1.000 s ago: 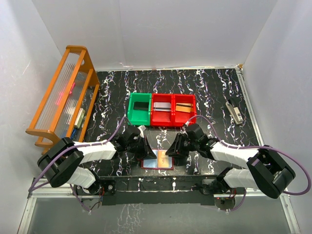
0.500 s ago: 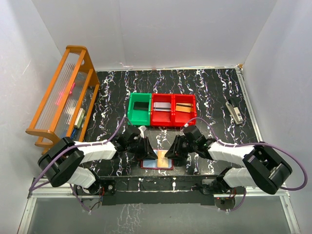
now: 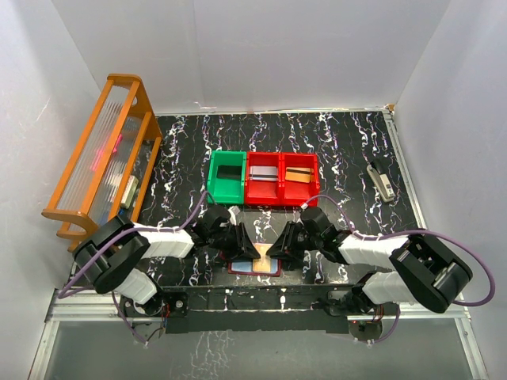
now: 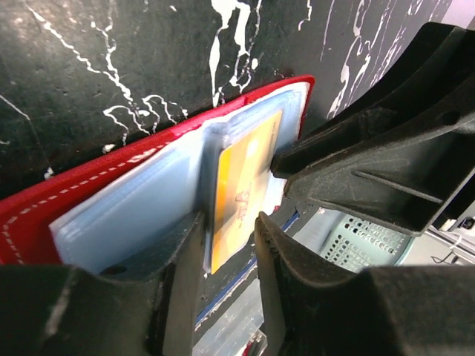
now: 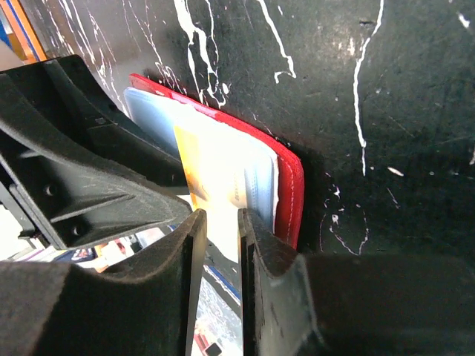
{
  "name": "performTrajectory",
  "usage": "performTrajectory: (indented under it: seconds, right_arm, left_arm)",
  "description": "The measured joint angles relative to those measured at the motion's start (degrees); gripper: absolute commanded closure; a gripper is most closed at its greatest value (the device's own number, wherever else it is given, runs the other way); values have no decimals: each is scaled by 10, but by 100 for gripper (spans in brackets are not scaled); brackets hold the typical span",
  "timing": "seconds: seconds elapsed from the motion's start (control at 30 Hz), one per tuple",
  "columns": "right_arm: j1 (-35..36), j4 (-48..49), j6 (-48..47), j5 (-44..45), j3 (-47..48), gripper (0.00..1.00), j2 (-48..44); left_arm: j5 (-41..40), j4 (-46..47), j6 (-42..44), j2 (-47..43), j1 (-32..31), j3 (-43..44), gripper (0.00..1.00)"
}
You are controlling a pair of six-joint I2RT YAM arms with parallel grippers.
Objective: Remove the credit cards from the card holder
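Note:
The dark-red card holder lies open at the table's near edge, its pale blue sleeves showing. A gold credit card stands up from its middle fold, also seen in the left wrist view and the right wrist view. My left gripper straddles the card's lower edge, jaws a little apart; one finger touches the sleeve and the other stands clear. My right gripper comes from the other side, jaws narrowly apart with the card's edge between them.
A green bin and two red bins stand behind the card holder, cards in the red ones. An orange rack is at the left, a stapler at the far right. The two grippers nearly touch.
Both grippers have barely moved over the card holder, where they almost meet. The gold card, flat in its sleeve before, now stands up between them.

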Motion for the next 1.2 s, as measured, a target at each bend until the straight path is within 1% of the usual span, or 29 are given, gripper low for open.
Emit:
performTrajectory:
  seconds: [0.17,0.3,0.73,1.07,1.2]
  right_arm:
    - [-1,24,9,-4,-14,77,0]
    - [-1,25,11,-3,-15,77,0]
    - [0,24,11,-3,-15,76,5]
    - [0,23,10,-5,-13,76,6]
    - [0,-1,3,-1,-4,72,-2]
  left_arm:
    - [7,39,-23,14,2,-18,91]
    - [-1,41,-32,8,2,-27,99]
    - [-43,-18,-21,-85,-2,-41,100]
    - [-55,-52,-8,-107,-2,-43,100]
    - [-57,-60,-4,-109,-2,-43,100]
